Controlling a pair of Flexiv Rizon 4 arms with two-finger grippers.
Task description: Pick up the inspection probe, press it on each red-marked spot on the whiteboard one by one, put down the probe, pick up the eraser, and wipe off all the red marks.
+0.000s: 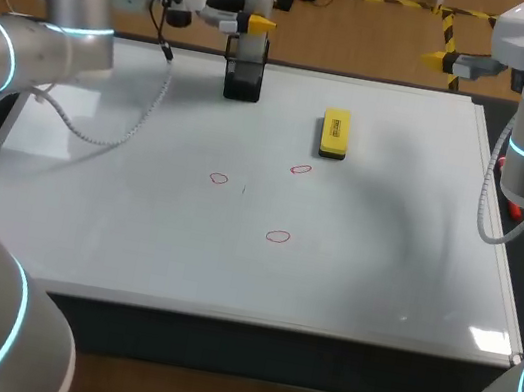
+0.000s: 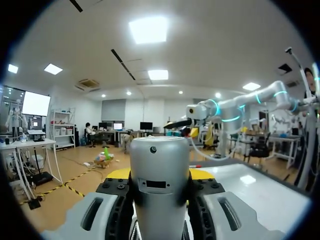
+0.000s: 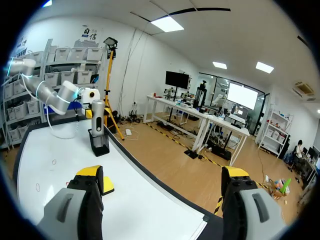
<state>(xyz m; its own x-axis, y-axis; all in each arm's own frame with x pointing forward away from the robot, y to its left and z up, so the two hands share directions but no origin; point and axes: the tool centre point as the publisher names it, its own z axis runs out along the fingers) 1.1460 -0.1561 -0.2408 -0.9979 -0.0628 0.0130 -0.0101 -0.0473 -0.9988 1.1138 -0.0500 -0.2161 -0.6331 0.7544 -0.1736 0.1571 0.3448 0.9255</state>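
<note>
The probe (image 1: pixel 258 5), a silver cylinder, stands upright in a black holder (image 1: pixel 243 83) at the back of the whiteboard (image 1: pixel 383 258). My left gripper (image 1: pixel 256 24) is shut on the probe's upper part. In the left wrist view the probe (image 2: pixel 159 165) fills the gap between the fingers of my left gripper (image 2: pixel 160 176). Three red marks (image 1: pixel 219 179) (image 1: pixel 300 170) (image 1: pixel 278 237) lie mid-board. The yellow eraser (image 1: pixel 335 133) lies flat behind them. My right gripper (image 3: pixel 164 175) is open and holds nothing; in the head view my right gripper (image 1: pixel 441 58) hangs past the board's back right corner.
From the right wrist view, the probe (image 3: pixel 98 120) in its holder (image 3: pixel 100 145) and my left arm (image 3: pixel 50 92) stand far ahead, and the eraser (image 3: pixel 107 185) peeks out beside one finger. A cable from my left arm (image 1: pixel 120 136) droops over the board's left part.
</note>
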